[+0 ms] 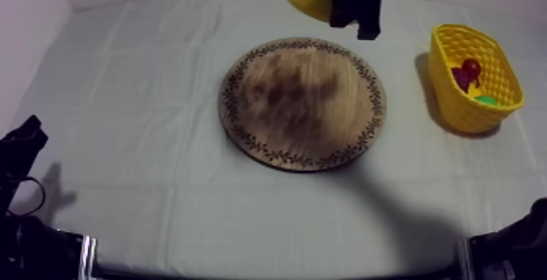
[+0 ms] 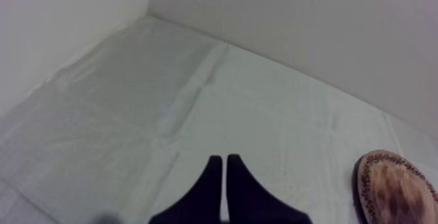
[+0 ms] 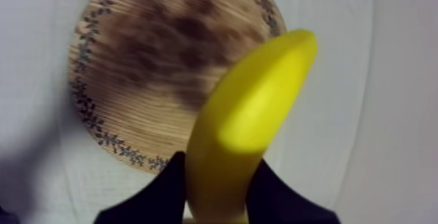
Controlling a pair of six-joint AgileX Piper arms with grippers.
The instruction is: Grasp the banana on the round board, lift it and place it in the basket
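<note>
Grey-white cloth covers the table, with pale walls behind it. At the centre of the top view lies the round wooden board, its patterned rim plain to see. The banana hangs at the upper middle of that frame, off the board and beyond its far edge. It is pinched by the right gripper, whose two black fingers press its sides near one end while the other end juts out over the board. The yellow basket stands at the right of the frame, well apart from the banana, and holds a small red fruit and a green piece. The left gripper hovers over bare cloth, its fingers pressed together in a narrow wedge, with the board's rim near.
</note>
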